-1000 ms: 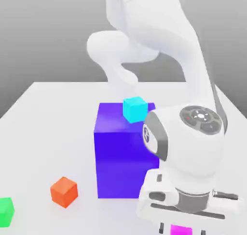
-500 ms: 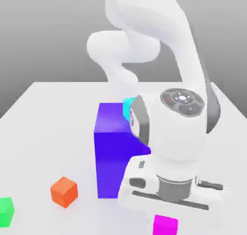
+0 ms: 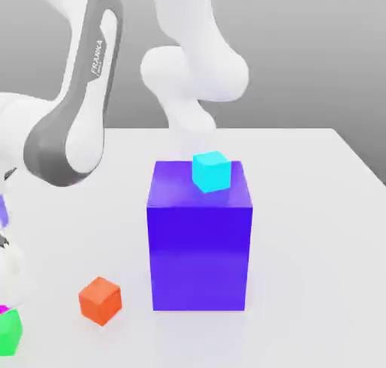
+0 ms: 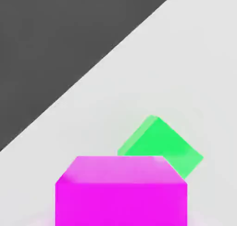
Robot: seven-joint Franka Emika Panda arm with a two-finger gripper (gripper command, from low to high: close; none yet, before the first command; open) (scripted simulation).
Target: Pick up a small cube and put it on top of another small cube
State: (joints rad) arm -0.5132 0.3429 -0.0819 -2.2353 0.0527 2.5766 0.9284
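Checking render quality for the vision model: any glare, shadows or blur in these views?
Exterior view: soft even light, faint shadow under the orange cube, pale sheen on the big blue block, no blur. Hand view: flat light, magenta cube and green cube soft-edged.

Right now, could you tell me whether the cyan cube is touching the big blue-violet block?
Touching. In the exterior view the cyan cube sits directly on the top face of the blue-violet block, near its middle, with no gap beneath it.

cyan cube (image 3: 210,170) atop blue block (image 3: 199,238); orange cube (image 3: 100,299) near green cube (image 3: 10,330).
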